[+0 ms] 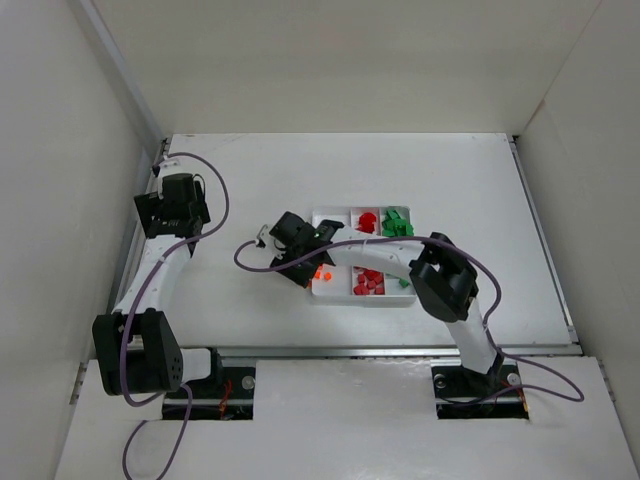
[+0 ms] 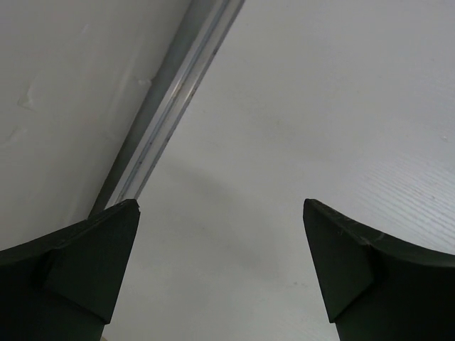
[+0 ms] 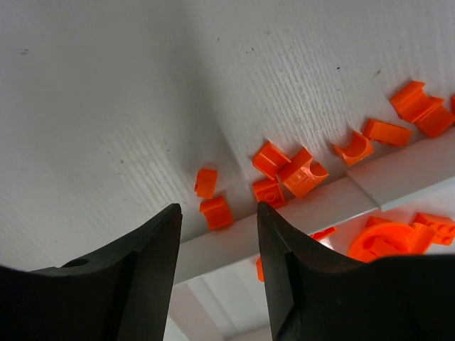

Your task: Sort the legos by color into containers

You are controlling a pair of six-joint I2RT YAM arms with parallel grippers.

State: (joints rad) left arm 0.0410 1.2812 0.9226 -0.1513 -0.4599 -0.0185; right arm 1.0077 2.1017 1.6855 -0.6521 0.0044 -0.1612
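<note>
The white tray (image 1: 335, 291) lies mid-table. Its compartments hold orange bricks (image 1: 322, 272) on the left, red bricks (image 1: 368, 284) in the middle and green bricks (image 1: 397, 222) on the right. My right gripper (image 1: 308, 262) hovers over the tray's left edge, open and empty. In the right wrist view the gripper (image 3: 219, 210) straddles the tray's white wall (image 3: 320, 209). Several orange bricks (image 3: 302, 172) lie on the table just outside that wall, and one orange brick (image 3: 215, 212) sits between the fingertips' line. More orange bricks (image 3: 398, 238) lie inside the tray. My left gripper (image 1: 178, 190) is open and empty.
The left gripper (image 2: 220, 209) hangs over bare table beside the metal rail (image 2: 167, 106) at the left wall. White walls enclose the table on the left, back and right. The right arm's elbow (image 1: 445, 280) arches over the tray's right end, and purple cables trail from both arms.
</note>
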